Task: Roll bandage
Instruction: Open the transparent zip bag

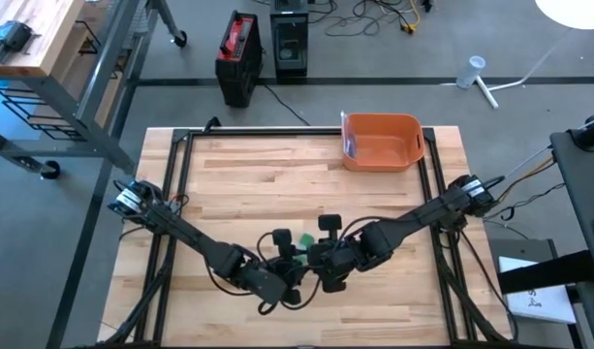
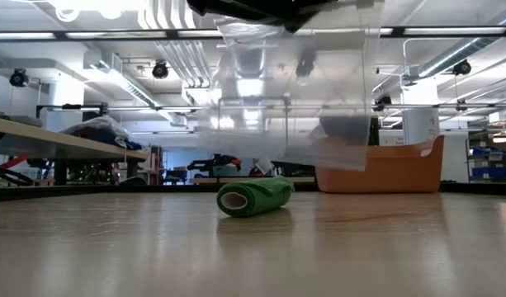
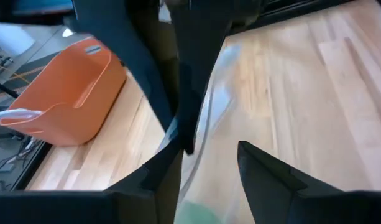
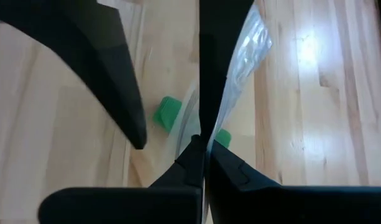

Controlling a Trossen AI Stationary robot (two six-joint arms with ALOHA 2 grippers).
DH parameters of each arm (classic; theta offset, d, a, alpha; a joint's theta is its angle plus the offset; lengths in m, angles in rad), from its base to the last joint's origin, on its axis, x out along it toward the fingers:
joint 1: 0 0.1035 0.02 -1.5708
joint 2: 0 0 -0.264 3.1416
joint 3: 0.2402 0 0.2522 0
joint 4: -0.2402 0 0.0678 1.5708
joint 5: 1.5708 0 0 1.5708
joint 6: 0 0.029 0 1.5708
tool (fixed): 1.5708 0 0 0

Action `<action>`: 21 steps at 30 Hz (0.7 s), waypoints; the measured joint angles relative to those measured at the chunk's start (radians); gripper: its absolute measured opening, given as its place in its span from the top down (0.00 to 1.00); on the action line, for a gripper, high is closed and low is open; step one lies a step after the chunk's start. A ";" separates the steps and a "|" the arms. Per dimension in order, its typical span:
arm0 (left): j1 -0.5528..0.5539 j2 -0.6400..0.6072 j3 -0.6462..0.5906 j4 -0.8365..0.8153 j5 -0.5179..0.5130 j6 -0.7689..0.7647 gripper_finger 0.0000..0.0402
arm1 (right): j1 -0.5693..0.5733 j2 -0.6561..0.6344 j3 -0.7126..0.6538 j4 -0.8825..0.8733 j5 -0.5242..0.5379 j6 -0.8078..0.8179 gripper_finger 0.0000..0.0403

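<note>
Bandage roll [image 2: 254, 197] lying mid-table, clear bag [image 2: 294, 99] hanging above, apart

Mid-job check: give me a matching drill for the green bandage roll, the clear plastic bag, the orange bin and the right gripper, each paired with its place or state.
Things:
1. green bandage roll
2. clear plastic bag
3. orange bin
4. right gripper

Places or states:
A. at the table's far edge
B. lying on its side on the wood, under the bag
C. jaws shut on the bag's edge
D. hanging in the air above the table

Pairs: 1-B, 2-D, 3-A, 4-C
</note>
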 joint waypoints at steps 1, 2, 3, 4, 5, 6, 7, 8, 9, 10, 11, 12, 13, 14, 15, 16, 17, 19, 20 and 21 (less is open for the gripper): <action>0.001 0.000 -0.003 -0.001 -0.004 -0.001 0.64 | 0.000 -0.001 0.006 -0.003 0.000 0.003 1.00; 0.001 0.000 -0.005 -0.002 -0.008 -0.002 0.66 | 0.000 -0.001 0.012 -0.006 -0.001 0.003 1.00; 0.001 0.000 -0.005 -0.003 -0.010 -0.003 0.67 | 0.000 -0.001 0.018 -0.012 0.005 0.003 1.00; 0.001 0.000 -0.006 -0.005 -0.011 -0.003 0.69 | 0.001 -0.001 0.023 -0.017 0.016 0.003 1.00; 0.002 0.000 -0.007 -0.008 -0.010 -0.004 0.70 | 0.000 -0.002 0.025 -0.017 0.032 0.006 1.00; 0.004 0.001 -0.008 -0.013 -0.009 -0.006 0.71 | -0.001 -0.004 0.027 -0.006 0.040 0.010 1.00; 0.005 0.004 -0.009 -0.019 -0.010 -0.015 0.72 | -0.002 -0.006 0.028 0.002 0.033 0.012 1.00; 0.008 0.005 -0.009 -0.029 -0.009 -0.026 0.74 | -0.003 -0.007 0.028 0.000 0.019 0.011 1.00; 0.009 0.005 -0.009 -0.039 -0.010 -0.038 0.75 | -0.003 -0.008 0.028 0.000 -0.006 0.004 1.00; 0.011 0.004 -0.009 -0.046 -0.010 -0.048 0.77 | -0.004 -0.007 0.028 0.005 -0.033 -0.002 1.00; 0.012 0.004 -0.009 -0.052 -0.009 -0.057 0.80 | -0.004 -0.007 0.028 0.005 -0.054 -0.008 1.00; 0.013 0.004 -0.009 -0.062 -0.008 -0.066 0.83 | -0.004 -0.007 0.028 0.003 -0.065 -0.013 1.00; 0.013 0.004 -0.009 -0.071 -0.006 -0.073 0.86 | -0.003 -0.007 0.029 0.001 -0.065 -0.014 1.00; 0.014 0.004 -0.009 -0.071 -0.006 -0.075 0.90 | -0.002 -0.007 0.029 0.000 -0.063 -0.014 1.00; 0.016 0.004 -0.009 -0.071 -0.006 -0.075 0.94 | -0.002 -0.007 0.029 -0.005 -0.063 -0.014 1.00; 0.016 0.004 -0.009 -0.071 -0.005 -0.076 0.97 | -0.005 -0.007 0.029 -0.009 -0.063 -0.014 1.00; 0.016 0.004 -0.009 -0.069 0.002 -0.077 0.98 | -0.008 -0.007 0.029 -0.010 -0.063 -0.014 1.00; 0.016 0.004 -0.005 -0.069 0.009 -0.077 0.98 | -0.014 -0.007 0.029 -0.015 -0.061 -0.012 1.00; 0.015 0.004 -0.002 -0.069 0.010 -0.077 0.98 | -0.017 -0.007 0.028 -0.017 -0.046 -0.008 1.00; 0.013 0.004 0.004 -0.068 0.016 -0.077 0.98 | -0.020 -0.007 0.028 -0.027 -0.013 -0.002 1.00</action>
